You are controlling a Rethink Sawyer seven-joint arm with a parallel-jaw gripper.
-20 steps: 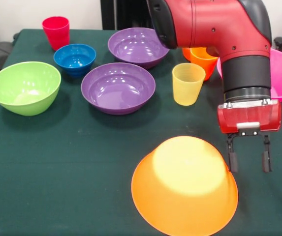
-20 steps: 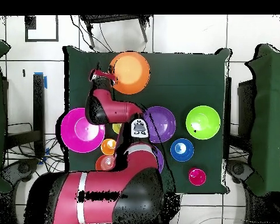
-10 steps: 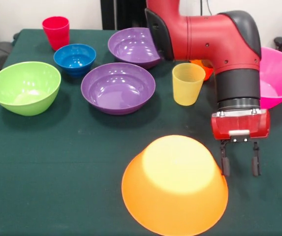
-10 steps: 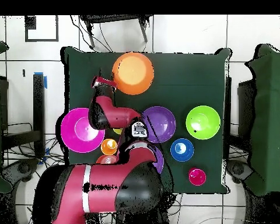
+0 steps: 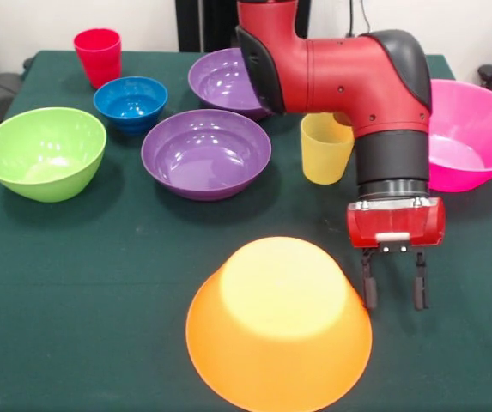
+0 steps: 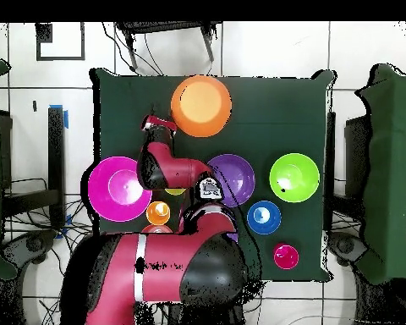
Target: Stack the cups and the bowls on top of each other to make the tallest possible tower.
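Note:
The large orange bowl [image 5: 278, 322] lies upside down at the table's near edge; it also shows in the overhead view [image 6: 201, 105]. My gripper [image 5: 393, 292] hangs open and empty just off the bowl's right side, its left finger [image 5: 368, 292] close to the bowl's wall. In the overhead view the gripper [image 6: 158, 125] sits left of the bowl. The translucent yellow cup [image 5: 324, 153] stands upright behind the gripper. Two purple bowls [image 5: 206, 153] [image 5: 221, 81], the lime green bowl [image 5: 43, 152], the blue bowl [image 5: 130, 102], the red cup [image 5: 98, 56] and the pink bowl [image 5: 473, 133] stand apart, open side up. No tower stands.
My arm hides the orange-yellow cup in the front view; it shows in the overhead view [image 6: 158, 212] beside the pink bowl [image 6: 119, 188]. The small red-orange bowl is mostly hidden under the arm. The table's green cloth [image 5: 100, 283] reaches the near edge left of the orange bowl.
In the front view the orange bowl has slid left along the near edge. My open gripper has moved left with it, staying at its right side.

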